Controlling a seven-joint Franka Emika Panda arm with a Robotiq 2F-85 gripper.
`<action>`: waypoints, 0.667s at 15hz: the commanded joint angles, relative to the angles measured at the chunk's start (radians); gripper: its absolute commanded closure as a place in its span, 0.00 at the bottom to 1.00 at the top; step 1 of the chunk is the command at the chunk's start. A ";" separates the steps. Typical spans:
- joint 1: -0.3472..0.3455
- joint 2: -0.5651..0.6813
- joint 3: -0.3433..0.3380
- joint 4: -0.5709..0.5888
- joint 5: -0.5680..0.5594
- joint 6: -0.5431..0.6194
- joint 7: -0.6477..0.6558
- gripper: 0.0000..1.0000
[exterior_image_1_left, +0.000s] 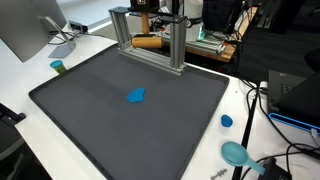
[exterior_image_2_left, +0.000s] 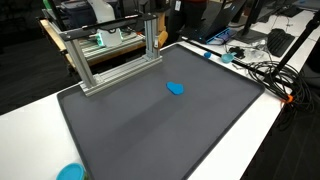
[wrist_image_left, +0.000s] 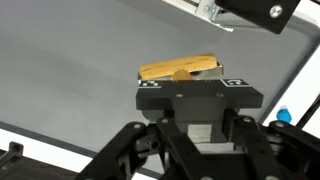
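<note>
In the wrist view my gripper (wrist_image_left: 198, 122) fills the lower half of the picture. Its black linkage bars run up to a black block with white fiducial markers (wrist_image_left: 200, 97). The fingertips are hidden, but the jaws are part open, around the block they hold. At the gripper's far end a tan wooden block (wrist_image_left: 180, 68) is held above the dark grey mat (wrist_image_left: 70, 70), in the gripper. The wooden block also shows under the aluminium frame in an exterior view (exterior_image_1_left: 148, 42). A small blue crumpled object (exterior_image_1_left: 136, 96) lies mid-mat and shows in both exterior views (exterior_image_2_left: 176, 88).
An aluminium frame (exterior_image_1_left: 150, 35) stands at the mat's far edge and shows in both exterior views (exterior_image_2_left: 110, 50). A blue cup (exterior_image_1_left: 57, 66), a blue cap (exterior_image_1_left: 227, 121) and a teal round object (exterior_image_1_left: 235, 152) sit on the white table. Cables and a monitor (exterior_image_1_left: 25, 30) lie around it.
</note>
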 joint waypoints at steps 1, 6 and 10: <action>-0.008 -0.025 0.002 -0.007 -0.054 -0.012 0.191 0.78; -0.028 -0.114 -0.016 -0.060 -0.031 -0.079 0.373 0.78; -0.040 -0.181 -0.048 -0.130 -0.031 -0.117 0.333 0.78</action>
